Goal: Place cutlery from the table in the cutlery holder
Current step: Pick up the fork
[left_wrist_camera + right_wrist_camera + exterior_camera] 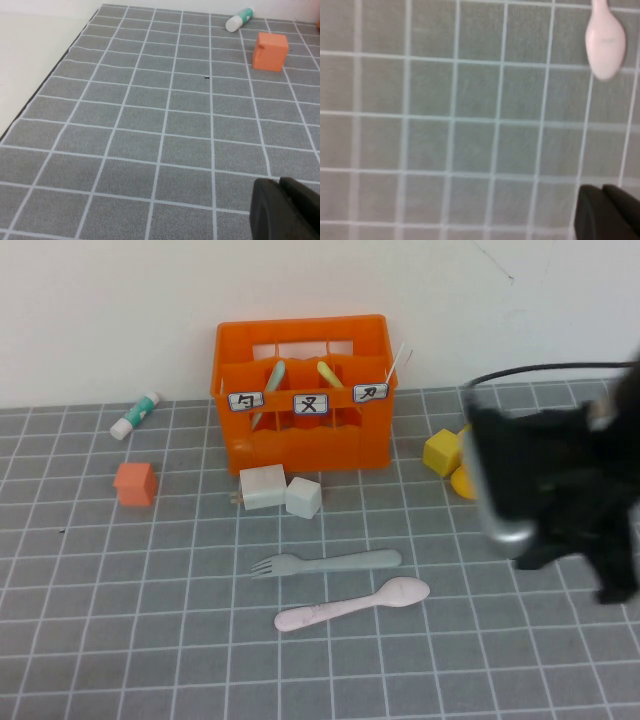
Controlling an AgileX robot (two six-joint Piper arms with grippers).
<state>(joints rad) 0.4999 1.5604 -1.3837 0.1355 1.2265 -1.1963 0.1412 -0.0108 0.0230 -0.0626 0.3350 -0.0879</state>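
Note:
The grey-green fork [325, 563] and the pale pink spoon [352, 604] lie side by side on the grey grid table [120, 640], in front of the orange cutlery holder [303, 395]. The holder stands at the back and holds a teal-handled and a yellow-handled utensil. My right arm [560, 490] hangs over the table's right side, to the right of the spoon. In the right wrist view, my right gripper [601, 189] is shut and empty above the mat, with the spoon's bowl [605, 46] some way off. My left gripper [280, 181] is shut and empty over bare mat.
Two white blocks [280, 490] sit just in front of the crate. An orange cube [135, 483] and a teal-and-white tube [135, 415] lie at the left, both also in the left wrist view [270, 50]. A yellow block [443, 452] sits right of the crate.

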